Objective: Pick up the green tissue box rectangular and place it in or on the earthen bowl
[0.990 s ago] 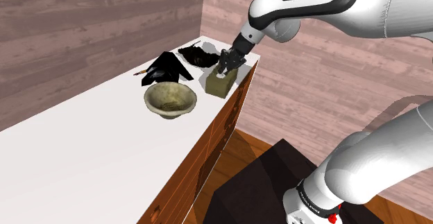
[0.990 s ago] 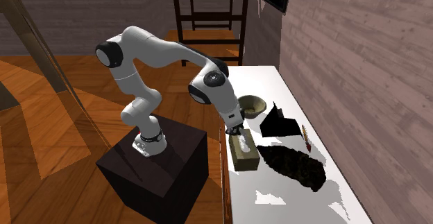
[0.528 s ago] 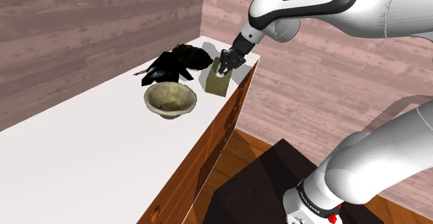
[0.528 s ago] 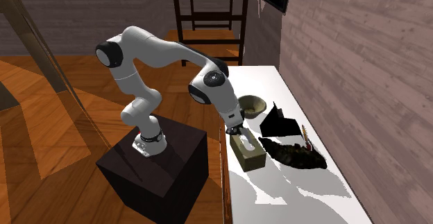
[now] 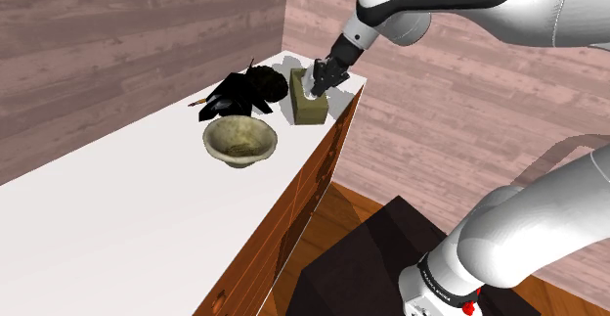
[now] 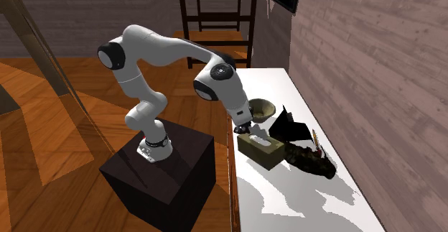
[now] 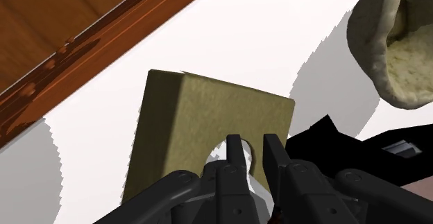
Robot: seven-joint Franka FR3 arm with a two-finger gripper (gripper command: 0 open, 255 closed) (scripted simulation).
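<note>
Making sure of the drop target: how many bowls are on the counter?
1. The bowl stands on the white counter, toward the shoulder view's left of the tissue box. The black heap behind it might hide another.

The tissue box [image 7: 201, 112] is a dull olive-green, plain on its sides, with white showing in its oval opening. The claw [image 7: 253, 152] is all black. The bowl [image 5: 240, 140] is mottled beige and olive, paler inside. The table [image 5: 108, 206] has a plain white top and a glossy reddish-brown wood-grain front. Behind the bowl lies a black heap [image 5: 242, 91]. The arm [image 5: 547, 11] is white with dark joints and a black band bearing white lettering. The stand [image 6: 159, 177] is black. The walls [image 5: 117, 30] are pinkish-brown planks with visible grain. The floor [image 6: 43, 144] is orange-brown wood, and the chair [image 6: 215, 11] is dark brown.
</note>
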